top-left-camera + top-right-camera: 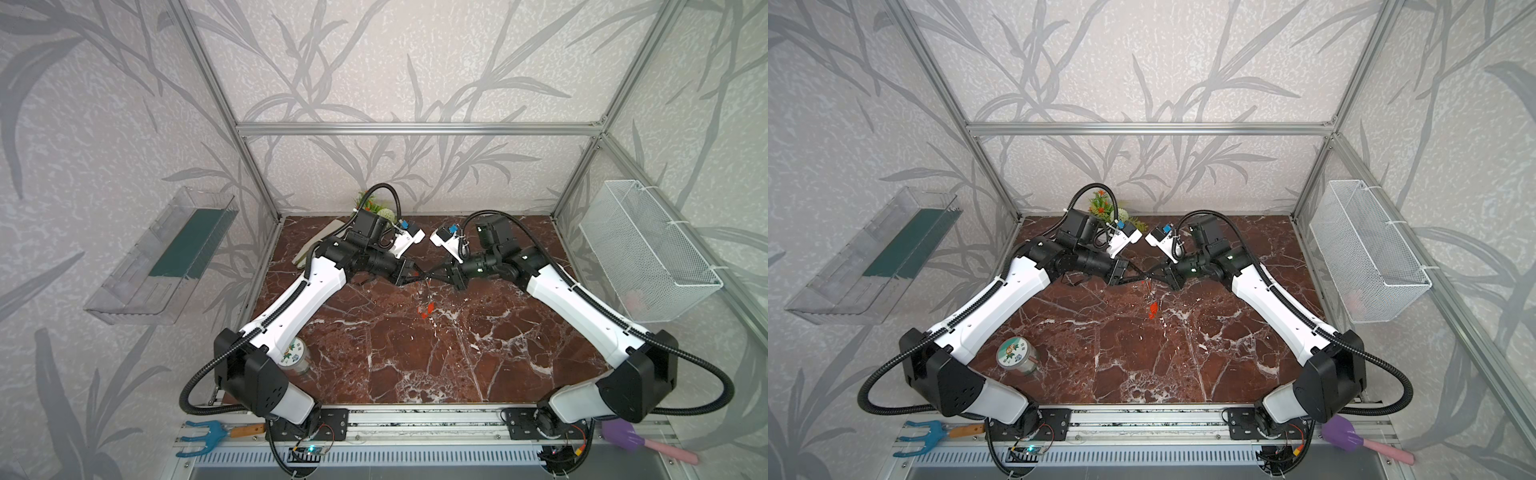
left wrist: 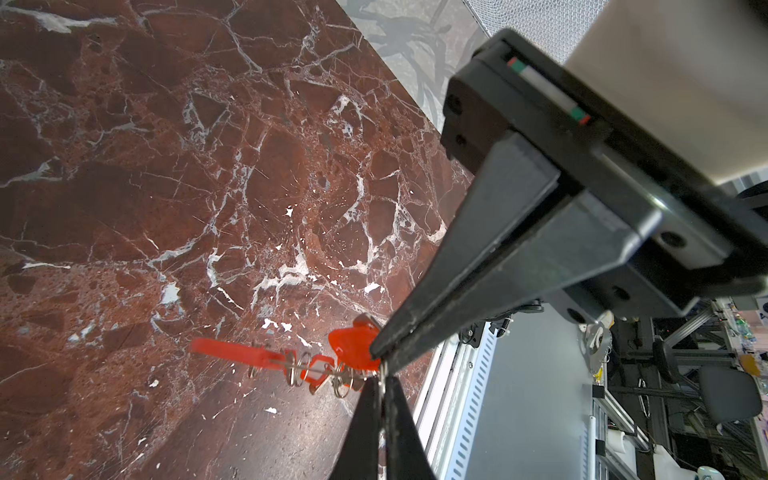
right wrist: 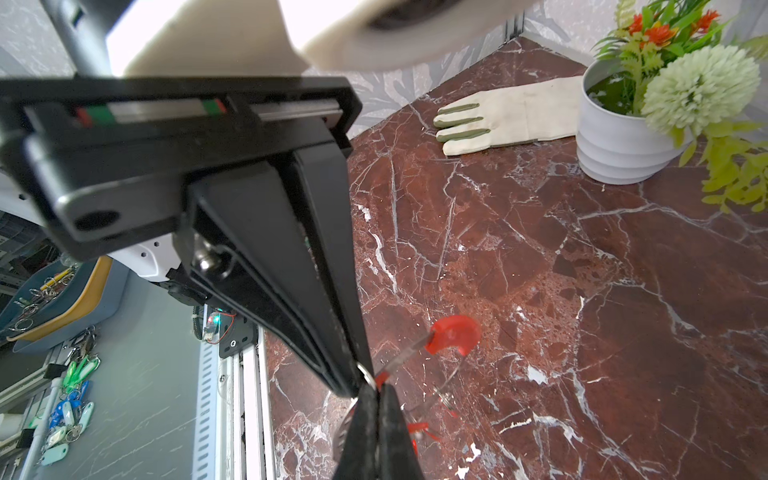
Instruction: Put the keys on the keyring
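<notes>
Both grippers meet tip to tip above the middle of the marble table (image 1: 415, 365). My left gripper (image 2: 380, 376) is shut on the thin grey wire of the keyring (image 2: 232, 351), whose red sleeve sticks out beyond it. Several keys (image 2: 318, 376) with red-orange tags hang threaded on that wire. My right gripper (image 3: 376, 388) is shut on a key, with a bit of red tag and a small silver ring showing at its tips. In the left wrist view that key's tag (image 2: 353, 345) sits against the right gripper's tips. The sleeve (image 3: 455, 332) curves just past them. A red-orange piece (image 1: 428, 309) shows below the grippers.
A white glove (image 3: 498, 112) and a potted plant (image 3: 619, 141) are at the back of the table. A printed tin (image 1: 1017, 357) stands by the left arm's base. A wire basket (image 1: 648, 249) hangs on the right wall, a clear shelf (image 1: 166, 257) on the left.
</notes>
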Motion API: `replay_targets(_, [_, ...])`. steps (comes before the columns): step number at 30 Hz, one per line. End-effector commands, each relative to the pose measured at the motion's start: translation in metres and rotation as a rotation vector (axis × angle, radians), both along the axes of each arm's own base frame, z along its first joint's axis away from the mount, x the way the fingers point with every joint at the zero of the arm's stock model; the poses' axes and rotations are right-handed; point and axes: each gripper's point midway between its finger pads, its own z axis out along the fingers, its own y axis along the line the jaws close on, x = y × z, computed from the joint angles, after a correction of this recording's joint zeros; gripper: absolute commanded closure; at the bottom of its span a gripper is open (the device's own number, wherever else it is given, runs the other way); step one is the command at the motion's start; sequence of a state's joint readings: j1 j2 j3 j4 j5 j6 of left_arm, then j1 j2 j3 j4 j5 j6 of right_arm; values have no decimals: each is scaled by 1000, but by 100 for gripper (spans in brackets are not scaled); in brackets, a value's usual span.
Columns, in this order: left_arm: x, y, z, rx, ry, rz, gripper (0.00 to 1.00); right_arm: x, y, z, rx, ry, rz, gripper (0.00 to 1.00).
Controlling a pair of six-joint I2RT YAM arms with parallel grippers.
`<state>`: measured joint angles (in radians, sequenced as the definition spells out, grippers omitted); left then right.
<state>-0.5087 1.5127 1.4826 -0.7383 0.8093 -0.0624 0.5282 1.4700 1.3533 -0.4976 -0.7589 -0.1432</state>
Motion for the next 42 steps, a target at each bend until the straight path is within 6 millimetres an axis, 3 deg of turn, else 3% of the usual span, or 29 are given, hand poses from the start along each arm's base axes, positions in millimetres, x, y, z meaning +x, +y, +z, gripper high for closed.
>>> replay_targets(1, [4, 0, 14, -6, -59, 4, 90, -2, 0, 8, 20, -26, 6, 100])
replay_targets(17, [4, -2, 17, -30, -58, 4, 88, -3, -1, 9, 24, -27, 7, 100])
replay_targets(23, [0, -3, 6, -10, -12, -16, 88, -4, -1, 10, 25, -31, 4, 100])
replay_targets(27, [-1, -3, 4, -7, -2, -22, 99, -3, -1, 11, 30, -30, 3, 100])
replay_targets(33, [0, -4, 5, -10, -15, -18, 100, -3, -1, 13, 36, -37, -5, 100])
replay_targets(38, [10, -2, 14, -40, -86, 26, 100, 5, -8, 14, 21, -72, -71, 76])
replay_targets(42, [18, -2, 31, -80, -172, 67, 100, 16, -21, 22, 31, -108, -165, 69])
